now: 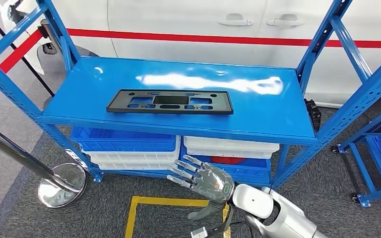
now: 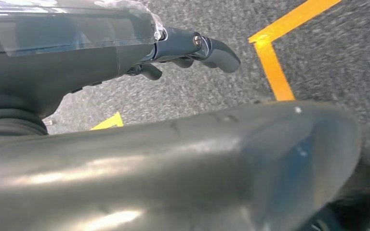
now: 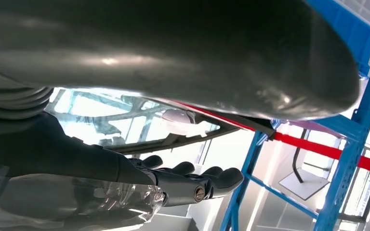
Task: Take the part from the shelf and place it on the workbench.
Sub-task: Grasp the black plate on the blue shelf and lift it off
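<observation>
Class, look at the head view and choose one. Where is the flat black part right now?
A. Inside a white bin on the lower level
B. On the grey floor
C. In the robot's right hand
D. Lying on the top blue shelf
D: the black part lies flat on the top shelf, while the right hand is below it, fingers spread, holding nothing.

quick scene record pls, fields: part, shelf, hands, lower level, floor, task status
part: black flat frame part with cutouts, lying flat on the top shelf, untouched
shelf: blue metal rack, glossy top board
right hand: raised below the front of the shelf, fingers spread, holding nothing
left hand: hanging over grey carpet, fingers apart, nothing in it
lower level: blue and white bins stacked under the top board
floor: yellow tape marking, chrome stanchion base
task status: part not yet picked up
</observation>
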